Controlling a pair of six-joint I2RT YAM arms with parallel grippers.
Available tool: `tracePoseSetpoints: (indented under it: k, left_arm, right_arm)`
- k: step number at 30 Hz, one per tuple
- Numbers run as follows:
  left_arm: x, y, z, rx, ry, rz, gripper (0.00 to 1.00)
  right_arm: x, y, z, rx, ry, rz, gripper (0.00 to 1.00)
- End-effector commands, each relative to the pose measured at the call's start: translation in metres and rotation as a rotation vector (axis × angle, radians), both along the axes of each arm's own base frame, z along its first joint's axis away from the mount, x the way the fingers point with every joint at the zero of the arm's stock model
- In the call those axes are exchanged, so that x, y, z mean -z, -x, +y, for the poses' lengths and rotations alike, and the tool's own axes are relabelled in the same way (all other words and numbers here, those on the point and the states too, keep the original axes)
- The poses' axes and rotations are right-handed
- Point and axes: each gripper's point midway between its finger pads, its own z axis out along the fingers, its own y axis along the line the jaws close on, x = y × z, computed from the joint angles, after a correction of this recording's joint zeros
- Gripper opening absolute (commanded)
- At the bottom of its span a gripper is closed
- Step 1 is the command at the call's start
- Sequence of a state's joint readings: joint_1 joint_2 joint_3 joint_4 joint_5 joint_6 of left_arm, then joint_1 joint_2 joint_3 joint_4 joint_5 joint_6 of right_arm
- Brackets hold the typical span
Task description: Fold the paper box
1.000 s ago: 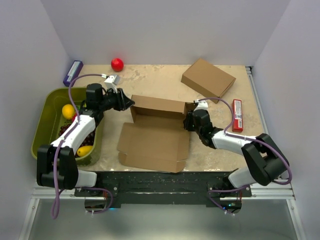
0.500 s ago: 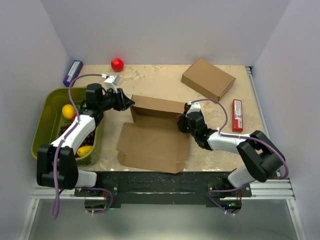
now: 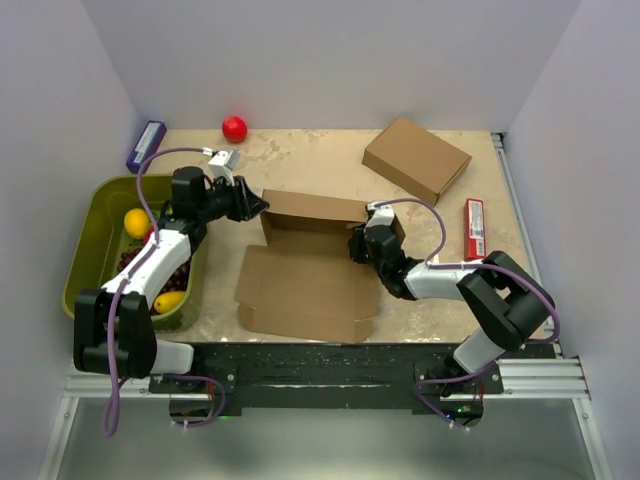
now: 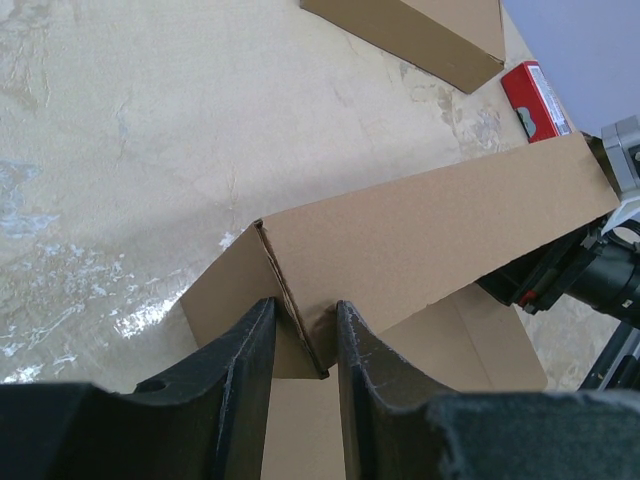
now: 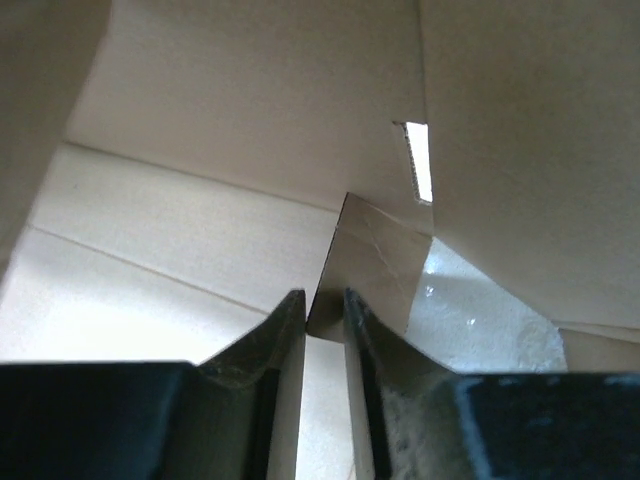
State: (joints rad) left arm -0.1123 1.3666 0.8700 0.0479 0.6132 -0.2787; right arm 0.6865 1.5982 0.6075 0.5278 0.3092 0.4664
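The paper box [image 3: 305,285] lies mid-table as a creased brown sheet, its back wall raised upright. My left gripper [image 3: 258,205] is shut on the back wall's left corner, and the corrugated edge sits between my fingers in the left wrist view [image 4: 303,310]. My right gripper [image 3: 358,245] is at the back wall's right end, shut on a small side flap [image 5: 375,255] that stands between its fingertips [image 5: 323,298]. The box's front panels lie flat toward the arm bases.
A second, fully formed brown carton [image 3: 416,157] sits at the back right and shows in the left wrist view [image 4: 420,30]. A red packet [image 3: 474,230] lies at the right. A green bin [image 3: 110,185] with fruit stands at the left. A red ball [image 3: 234,128] and a purple box [image 3: 145,146] are at the back.
My right gripper has moved left and inward along the box's right end, taking the side flap with it. The left arm has held still.
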Motion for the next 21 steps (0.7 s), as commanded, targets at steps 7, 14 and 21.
tracePoseSetpoints:
  k: [7,14,21]
  left_arm:
    - [0.042,0.013,0.012,-0.042,-0.076,0.132,0.30]
    - [0.044,0.012,0.012,-0.046,-0.074,0.140,0.30]
    - [0.044,0.012,0.012,-0.046,-0.074,0.136,0.30]
  right_arm:
    - [-0.034,0.018,-0.004,-0.021,-0.019,0.002,0.61]
    - [-0.041,0.058,-0.001,-0.144,0.096,0.060,0.59]
    - [-0.007,0.098,-0.013,-0.186,0.114,0.194,0.34]
